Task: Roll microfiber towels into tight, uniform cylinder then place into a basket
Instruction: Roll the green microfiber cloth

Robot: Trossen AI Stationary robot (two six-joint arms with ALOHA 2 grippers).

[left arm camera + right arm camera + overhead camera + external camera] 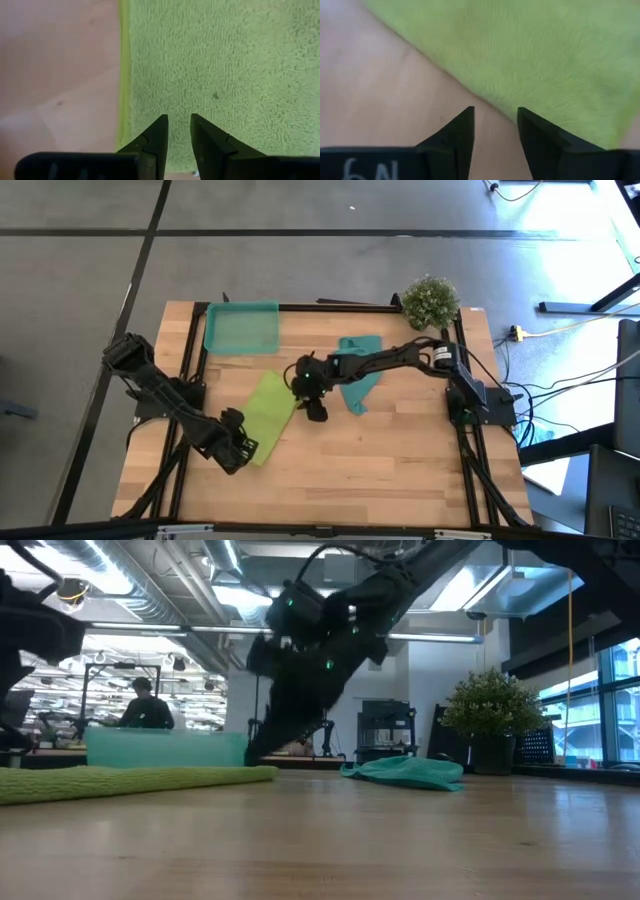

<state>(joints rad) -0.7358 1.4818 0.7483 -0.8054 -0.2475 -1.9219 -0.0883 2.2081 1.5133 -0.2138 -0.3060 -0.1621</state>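
Here, left gripper [178, 131] over green towel [268, 402] near table's [400, 470] left edge, fingers narrowly parted, empty. Right gripper [495, 125] at towel's far end, open, empty. Basket [242, 328] at back-left corner, mostly visible in low view.

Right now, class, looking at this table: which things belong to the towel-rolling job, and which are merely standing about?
Belongs to the job:
- lime-green towel, lying flat
- teal towel, crumpled
- basket, at the far edge
- left gripper and right gripper, at opposite ends of the green towel

Standing about:
- potted plant, far right corner
- person in the room behind
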